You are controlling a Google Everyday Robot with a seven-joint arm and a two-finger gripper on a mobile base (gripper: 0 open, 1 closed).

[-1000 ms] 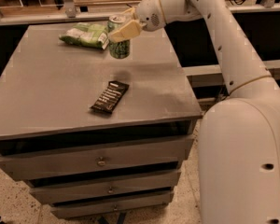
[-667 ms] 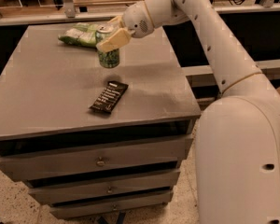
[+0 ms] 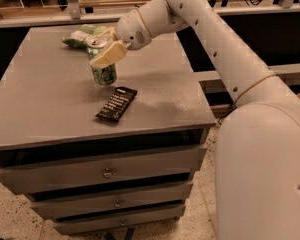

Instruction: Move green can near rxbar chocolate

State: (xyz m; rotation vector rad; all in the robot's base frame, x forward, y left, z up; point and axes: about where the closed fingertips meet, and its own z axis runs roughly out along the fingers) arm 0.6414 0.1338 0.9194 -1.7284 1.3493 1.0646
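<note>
Now the gripper [image 3: 103,59] sits over the back middle of the gray table [image 3: 45,114], and its two fingers are opening around the top part of the green can [image 3: 105,75]. The can stands up straight, low over the table top, but I cannot tell if its bottom touches the table or hangs just above it. The rxbar chocolate [image 3: 116,103] lies flat near the can, at about 5 o'clock from it, with a small gap between them. A green-and-white snack bag [image 3: 81,34] lies behind the can at about 11 o'clock. I think the job is almost done, and the can only needs to be set down and let go. Things could go wrong from here. If the fingers open wider while the can is in the air or leaning, the can could fall over and roll away. If the can comes down too far toward 5 o'clock, it could land on the bar and wobble. A finger could also bump the can as it pulls away. The bar's wrapper has lines of white writing, and the can has dark marks, but none of it can be read.
</note>
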